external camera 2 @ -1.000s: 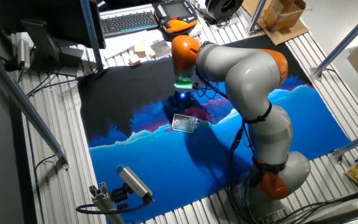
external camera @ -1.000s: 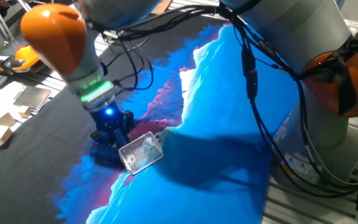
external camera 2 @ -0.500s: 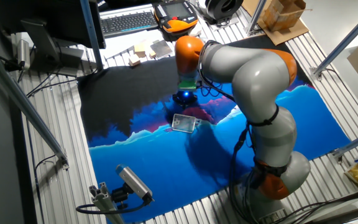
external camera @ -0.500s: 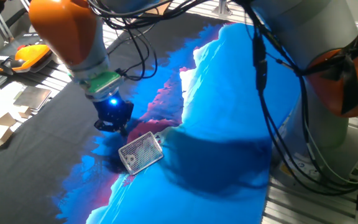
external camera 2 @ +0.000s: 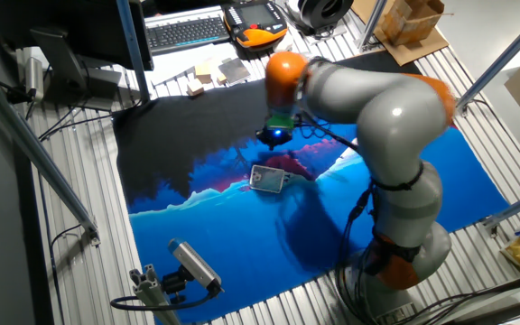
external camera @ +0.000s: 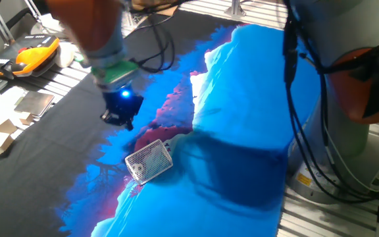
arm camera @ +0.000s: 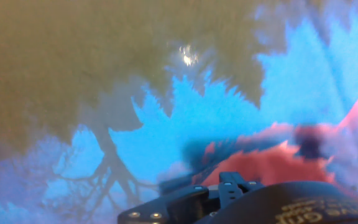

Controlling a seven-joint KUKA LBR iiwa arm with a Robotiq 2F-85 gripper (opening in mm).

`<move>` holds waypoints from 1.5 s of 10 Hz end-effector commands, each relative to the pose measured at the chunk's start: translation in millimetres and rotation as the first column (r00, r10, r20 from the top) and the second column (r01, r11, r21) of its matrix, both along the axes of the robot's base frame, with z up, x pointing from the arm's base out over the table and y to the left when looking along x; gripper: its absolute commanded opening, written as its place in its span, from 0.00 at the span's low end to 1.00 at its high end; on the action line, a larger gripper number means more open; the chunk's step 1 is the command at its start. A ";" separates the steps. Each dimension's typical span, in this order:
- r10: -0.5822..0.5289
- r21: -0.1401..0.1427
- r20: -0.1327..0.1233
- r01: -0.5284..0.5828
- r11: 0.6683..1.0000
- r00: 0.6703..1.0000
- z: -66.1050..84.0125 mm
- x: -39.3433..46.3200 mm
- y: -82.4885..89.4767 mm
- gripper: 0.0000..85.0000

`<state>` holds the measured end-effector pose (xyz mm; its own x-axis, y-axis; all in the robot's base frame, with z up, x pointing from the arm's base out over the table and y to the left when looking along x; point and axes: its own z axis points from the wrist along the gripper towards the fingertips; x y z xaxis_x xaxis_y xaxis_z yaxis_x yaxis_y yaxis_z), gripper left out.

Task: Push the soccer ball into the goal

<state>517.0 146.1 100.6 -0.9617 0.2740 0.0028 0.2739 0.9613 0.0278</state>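
Note:
The goal [external camera: 149,161] is a small white mesh frame lying on the blue part of the printed cloth; it also shows in the other fixed view [external camera 2: 267,180]. My gripper [external camera: 120,119] hangs above the cloth, behind and to the left of the goal and clear of it, with a blue light lit above it. It shows in the other fixed view [external camera 2: 273,137] too. Its fingers are dark and small, and the jaws are shut. The soccer ball is inside the goal. The hand view is blurred and shows only cloth and the gripper body [arm camera: 229,199].
The blue, pink and black printed cloth [external camera: 242,99] covers the table. An orange pendant [external camera: 31,56] and a keyboard [external camera 2: 188,32] lie at the far edge, with small cardboard pieces [external camera: 2,135] near them. A camera on a stand [external camera 2: 192,262] sits at the cloth's near edge.
My gripper has lifted off the cloth beside the goal and moved up and away from it. The goal has not moved.

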 end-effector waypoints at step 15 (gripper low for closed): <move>0.367 -0.058 -0.006 -0.367 0.928 0.930 20.3 -39.7 -67.0 0.00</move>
